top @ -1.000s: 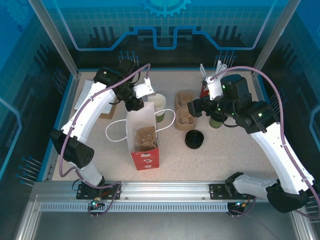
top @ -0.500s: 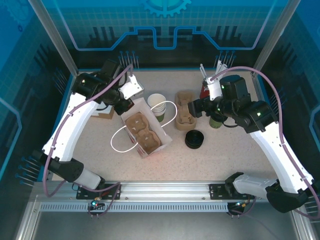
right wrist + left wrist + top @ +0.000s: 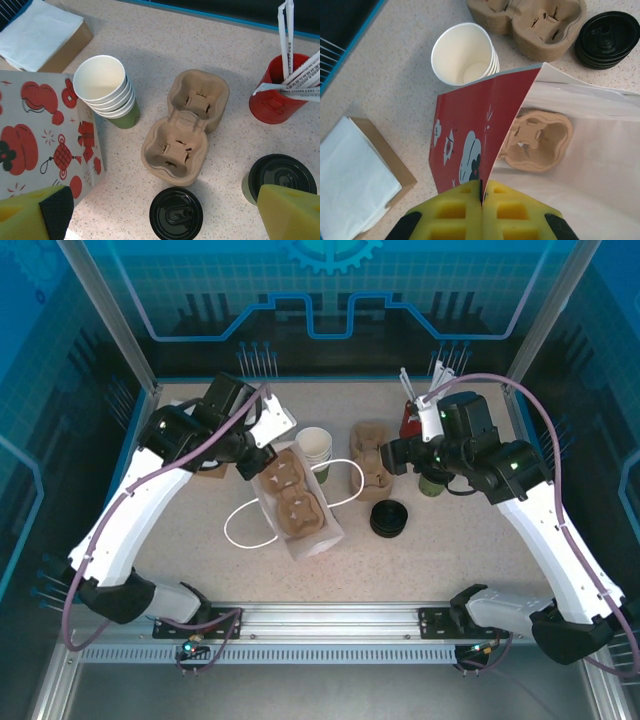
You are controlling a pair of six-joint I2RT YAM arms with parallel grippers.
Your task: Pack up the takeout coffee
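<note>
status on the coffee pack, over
Left pincer shut on bag rim. Right pincer open beside lidded coffee cup, cup unbagged. Spare carrier, lid stack between cup and bag.

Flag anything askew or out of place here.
The bag stands about upright, held by its rim in the shut left gripper, with a carrier inside. Nothing looks spilled or damaged; the coffee stands upright with its lid on.
</note>
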